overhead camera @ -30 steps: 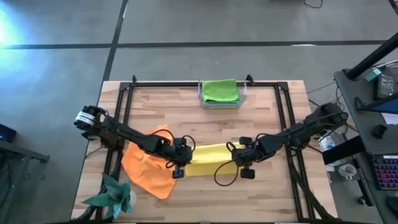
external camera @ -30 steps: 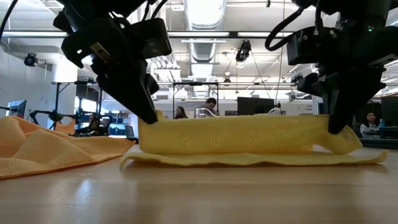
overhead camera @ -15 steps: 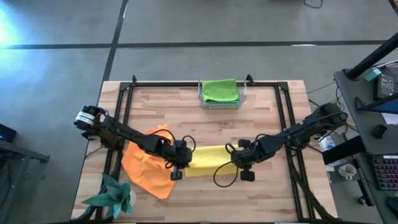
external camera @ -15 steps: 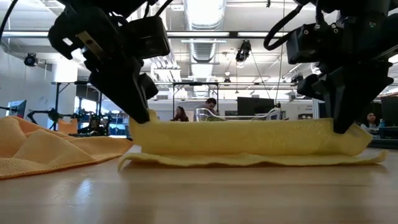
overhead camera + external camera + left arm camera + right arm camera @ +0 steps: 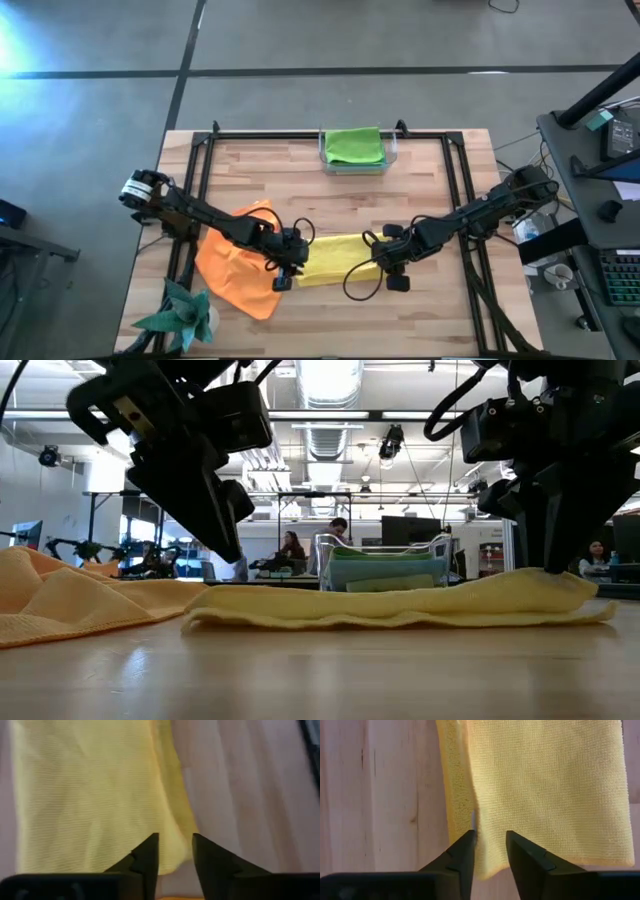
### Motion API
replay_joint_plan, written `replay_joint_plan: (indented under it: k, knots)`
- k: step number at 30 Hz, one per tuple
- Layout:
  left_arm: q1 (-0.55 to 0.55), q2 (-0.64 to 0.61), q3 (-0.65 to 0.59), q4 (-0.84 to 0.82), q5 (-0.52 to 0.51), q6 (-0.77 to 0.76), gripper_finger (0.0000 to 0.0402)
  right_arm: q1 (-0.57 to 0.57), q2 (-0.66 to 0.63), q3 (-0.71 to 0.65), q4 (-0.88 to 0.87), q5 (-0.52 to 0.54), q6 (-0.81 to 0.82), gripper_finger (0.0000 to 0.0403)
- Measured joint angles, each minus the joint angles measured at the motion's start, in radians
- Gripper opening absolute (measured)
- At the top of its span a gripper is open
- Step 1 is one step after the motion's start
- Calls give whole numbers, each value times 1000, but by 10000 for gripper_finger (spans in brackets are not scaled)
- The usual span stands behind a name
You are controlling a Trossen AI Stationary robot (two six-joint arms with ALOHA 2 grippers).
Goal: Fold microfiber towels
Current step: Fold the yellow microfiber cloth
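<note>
The yellow microfiber towel [image 5: 335,258] lies folded in a flat strip on the wooden table [image 5: 430,200], its layers resting one on another [image 5: 400,605]. My left gripper [image 5: 228,555] stands open just above the strip's left end, seen under it in the left wrist view [image 5: 90,790]. My right gripper [image 5: 555,560] stands open over the right end [image 5: 545,785], its fingertips right at the cloth's top. An orange towel [image 5: 235,270] lies crumpled to the left of the yellow one. My left gripper touches nothing. My right gripper has its fingertips [image 5: 552,565] level with the top of the yellow towel's right end [image 5: 560,582], pointing down from above; I cannot tell whether they touch it. The towel lies flat on the table, and nothing sits between the fingers.
A clear bin [image 5: 353,160] at the table's far edge holds a folded lime green towel [image 5: 353,143]. A teal spiky ornament [image 5: 180,315] sits at the near left corner. Black rails [image 5: 200,170] run along the table's sides. People and desks show in the room behind.
Both grippers have opened and let go of the yellow towel's upper layer, which they held raised and taut between them. That layer has dropped flat onto the lower one. My left gripper has drawn a little toward the table's near edge.
</note>
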Motion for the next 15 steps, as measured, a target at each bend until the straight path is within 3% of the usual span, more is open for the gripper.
replay_joint_plan:
  k: [5,9,15]
  knots:
    - [-1,0,8,1,21,-44,138,0,-18,0,-1,-85,66,131]
    - [1,0,8,2,-35,-77,143,0,-35,0,-1,-155,120,139]
    - [2,-1,-5,4,-155,-78,134,-10,-22,0,78,-24,116,134]
